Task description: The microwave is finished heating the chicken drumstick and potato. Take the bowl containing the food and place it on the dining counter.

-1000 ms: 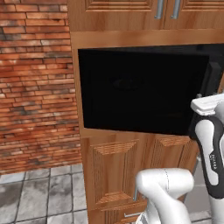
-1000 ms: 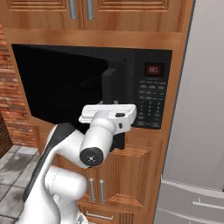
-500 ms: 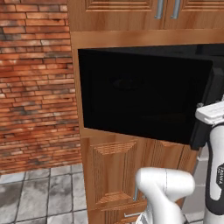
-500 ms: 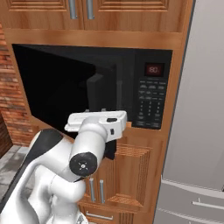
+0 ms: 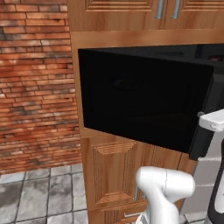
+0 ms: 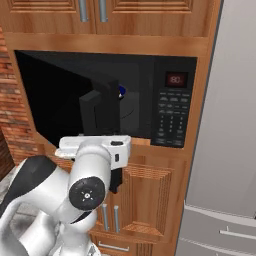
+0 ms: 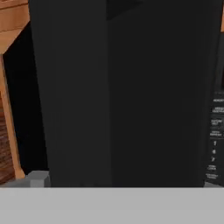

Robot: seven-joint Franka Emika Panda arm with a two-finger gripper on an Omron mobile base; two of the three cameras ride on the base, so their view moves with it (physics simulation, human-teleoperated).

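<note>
Microwave (image 6: 172,107): door (image 5: 140,103) swung partly open, blocking our reach inside.
Bowl (image 6: 121,90): blue rim glimpsed past door.
Gripper: we cannot tell its state.
Surroundings: brick wall (image 5: 37,83), refrigerator (image 6: 227,130).

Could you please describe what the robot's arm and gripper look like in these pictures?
The arm is glossy white with rounded, tubular links, a dark charcoal section along its forearm and a dark round joint cap with a small centre dot. The hand is a flat white block; the gripper's fingers are grey.
</note>
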